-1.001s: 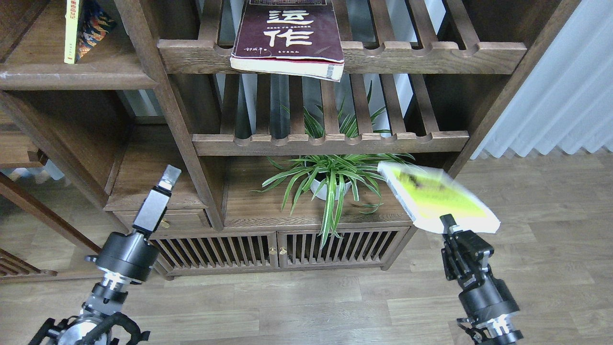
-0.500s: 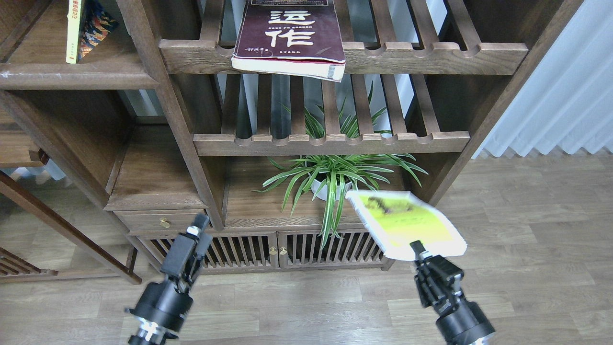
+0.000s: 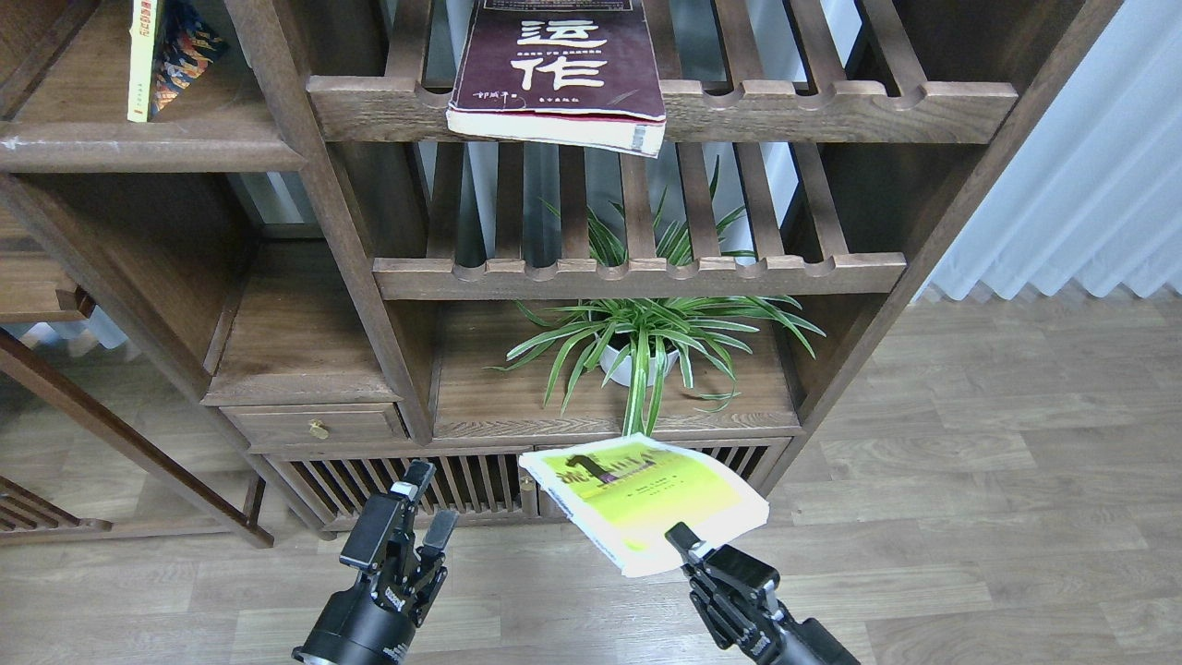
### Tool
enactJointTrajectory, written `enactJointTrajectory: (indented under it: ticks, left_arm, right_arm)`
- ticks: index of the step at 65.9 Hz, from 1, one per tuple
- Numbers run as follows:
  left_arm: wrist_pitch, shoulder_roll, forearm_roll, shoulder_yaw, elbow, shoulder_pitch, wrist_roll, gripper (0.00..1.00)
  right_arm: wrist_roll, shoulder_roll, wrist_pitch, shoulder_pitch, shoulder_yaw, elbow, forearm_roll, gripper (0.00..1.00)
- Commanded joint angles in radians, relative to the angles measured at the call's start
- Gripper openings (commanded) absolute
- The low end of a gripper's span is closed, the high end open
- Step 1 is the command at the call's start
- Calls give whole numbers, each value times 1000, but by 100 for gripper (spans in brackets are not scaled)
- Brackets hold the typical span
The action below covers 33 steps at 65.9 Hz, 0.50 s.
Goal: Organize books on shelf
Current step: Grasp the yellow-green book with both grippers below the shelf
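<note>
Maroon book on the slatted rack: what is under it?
The maroon book lies on the slatted rack, its front edge overhanging the rail. Below stands a potted plant. The slats beneath it are bare.

Right gripper is clamped on the near edge of the yellow-green paperback book, held flat and tilted above the wood-plank floor, in front of the slatted-door cabinet; left gripper stands with fingers parted, holding nothing; maroon paperback with large white characters lies on the upper slatted rack, overhanging its front rail; green spider plant in a white pot sits beneath the lower rack; a yellow-spined book stands upright on the flat dark-brown shelf board, upper left.
</note>
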Motion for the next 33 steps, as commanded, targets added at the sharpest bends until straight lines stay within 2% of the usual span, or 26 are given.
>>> enactJointTrajectory:
  ticks: [1, 33]
  left_arm:
    - [0, 0, -28, 17, 9, 0, 0, 99]
    - [0, 0, -109, 52, 88, -46, 2, 97]
  right_arm:
    - [1, 1, 0, 25, -38, 1, -1, 1]
    - [-1, 33, 0, 37, -90, 12, -61, 1]
